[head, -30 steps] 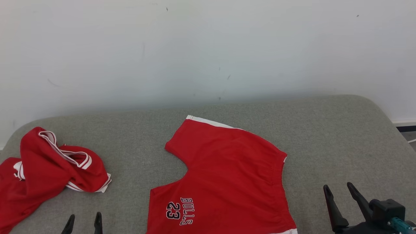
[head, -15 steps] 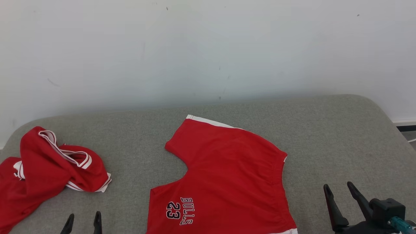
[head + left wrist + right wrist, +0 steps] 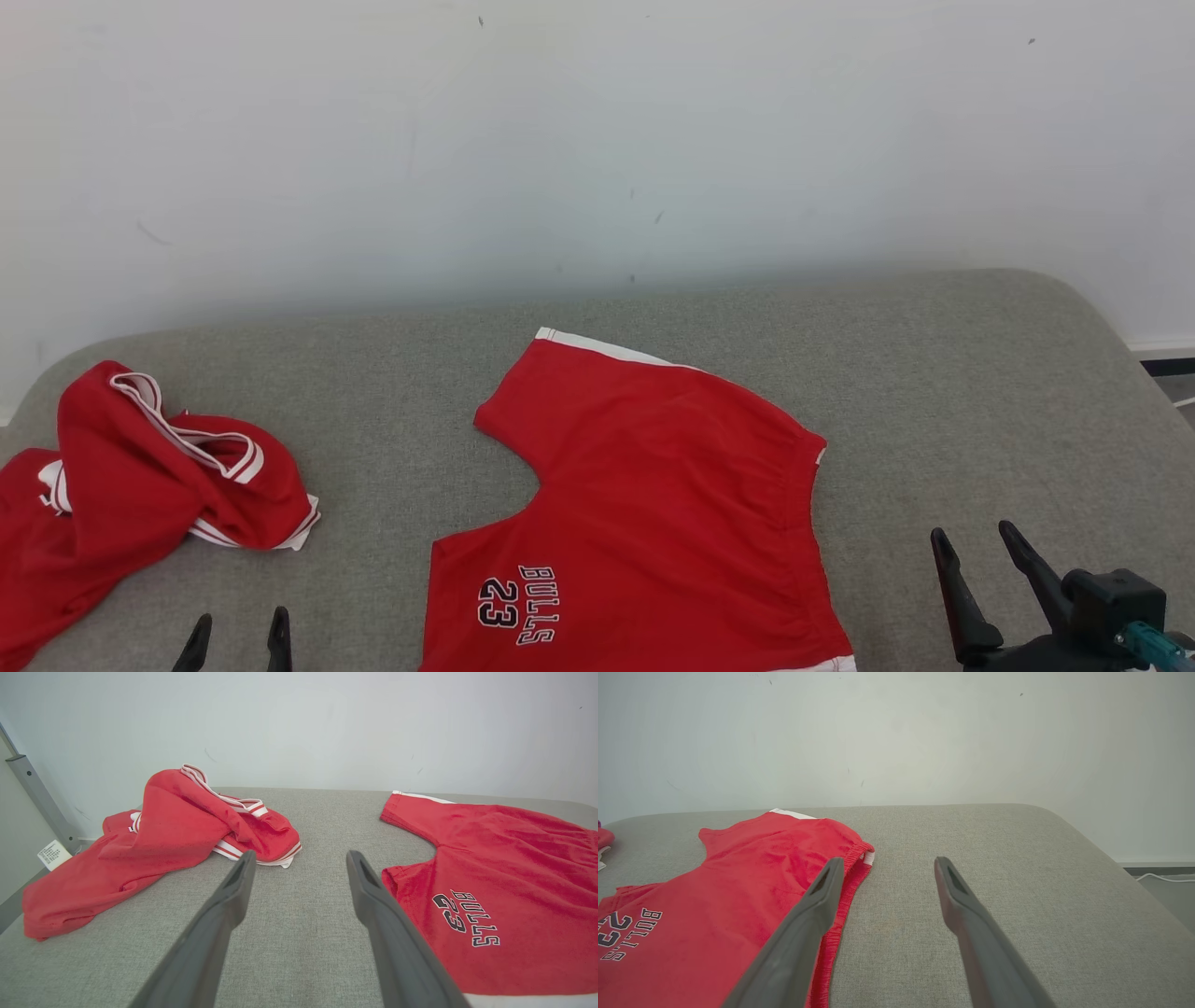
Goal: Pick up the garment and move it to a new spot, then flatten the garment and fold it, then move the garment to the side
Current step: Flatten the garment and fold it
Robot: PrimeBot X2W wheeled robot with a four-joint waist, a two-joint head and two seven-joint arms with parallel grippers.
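Nothing has changed: my left gripper (image 3: 241, 621) and right gripper (image 3: 971, 532) stay wide open, empty, at the pad's (image 3: 934, 373) front edge, so the shorts (image 3: 635, 504) wait unfolded.

Head above, 2 wrists low (shared: shorts (image 3: 644, 504))

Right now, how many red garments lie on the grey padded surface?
2. Flat red shorts printed BULLS 23 lie in the middle; a crumpled red white-trimmed garment sits at the robot's left. The heap may hide another.
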